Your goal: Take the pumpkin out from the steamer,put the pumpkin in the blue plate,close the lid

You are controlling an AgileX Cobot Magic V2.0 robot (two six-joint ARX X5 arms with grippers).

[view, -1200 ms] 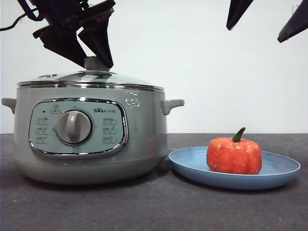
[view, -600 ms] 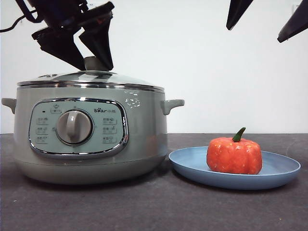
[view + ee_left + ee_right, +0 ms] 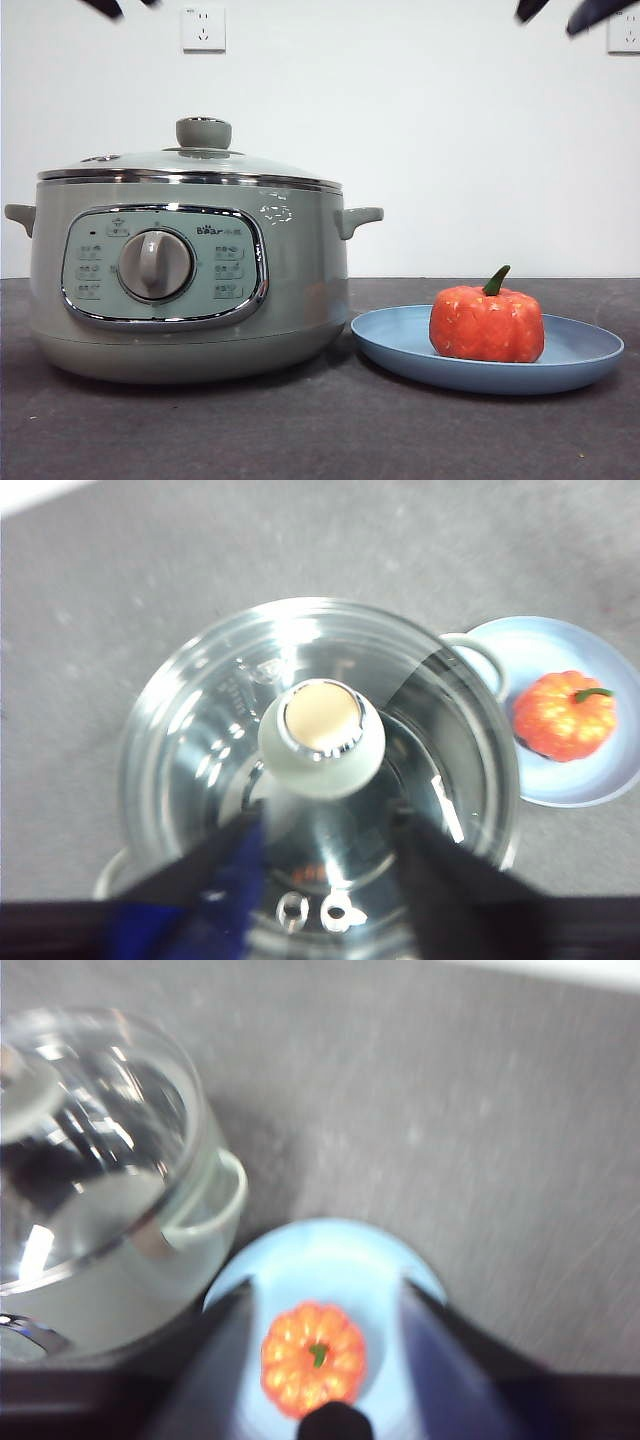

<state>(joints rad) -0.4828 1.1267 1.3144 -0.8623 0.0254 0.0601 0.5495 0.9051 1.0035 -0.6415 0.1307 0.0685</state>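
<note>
The sage-green steamer (image 3: 190,290) stands at the left with the glass lid (image 3: 190,165) shut on it, its green knob (image 3: 204,132) free. The orange pumpkin (image 3: 487,322) sits upright in the blue plate (image 3: 590,355) to the steamer's right. My left gripper (image 3: 325,865) is open, high above the lid (image 3: 200,740), jaws either side of the knob (image 3: 320,735) without touching. My right gripper (image 3: 325,1335) is open, high above the pumpkin (image 3: 312,1357) in the plate (image 3: 330,1260). In the front view both arms show only as black tips at the top corners.
The dark grey table (image 3: 320,440) runs in front of the steamer and the plate. A white wall with two power sockets (image 3: 203,28) stands behind. The steamer's side handle (image 3: 357,218) reaches toward the plate.
My left gripper has let go of the lid's knob and risen almost out of the front view. The right arm's tips have also moved up. The lid stays on the steamer.
</note>
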